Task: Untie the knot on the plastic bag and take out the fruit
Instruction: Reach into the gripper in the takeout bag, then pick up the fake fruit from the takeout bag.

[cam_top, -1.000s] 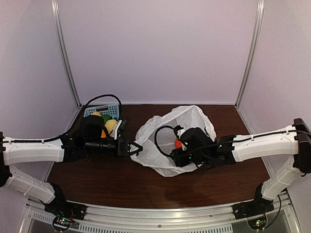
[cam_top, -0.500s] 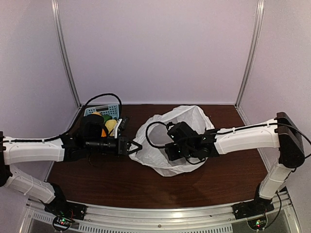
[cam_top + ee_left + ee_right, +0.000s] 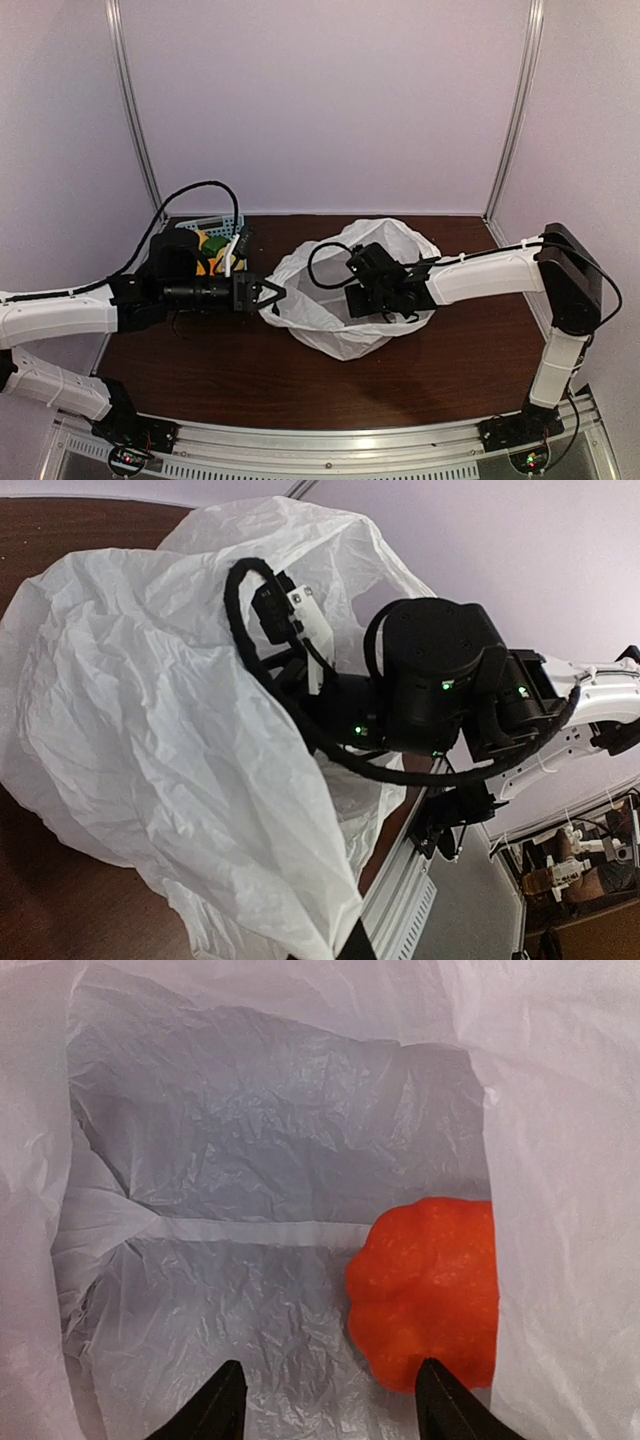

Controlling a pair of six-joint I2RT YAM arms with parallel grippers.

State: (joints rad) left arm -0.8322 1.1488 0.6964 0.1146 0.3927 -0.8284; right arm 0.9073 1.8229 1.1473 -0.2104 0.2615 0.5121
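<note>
Plastic bag (image 3: 330, 325) lies crumpled in the middle of the brown table (image 3: 250, 370), its mouth open. The left gripper (image 3: 268, 292) is clamped on the bag's left rim. The right gripper (image 3: 330, 1405) is inside the bag, jaws apart and holding nothing. A ribbed orange fruit (image 3: 430, 1290) lies on the bag's floor just past its right finger. At the back left, a blue basket (image 3: 222, 222) holds yellow and green fruit (image 3: 213, 243).

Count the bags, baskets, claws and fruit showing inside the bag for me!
plastic bag: 1
basket: 1
claws: 2, left claw and right claw
fruit showing inside the bag: 1, the orange fruit
total: 5
</note>
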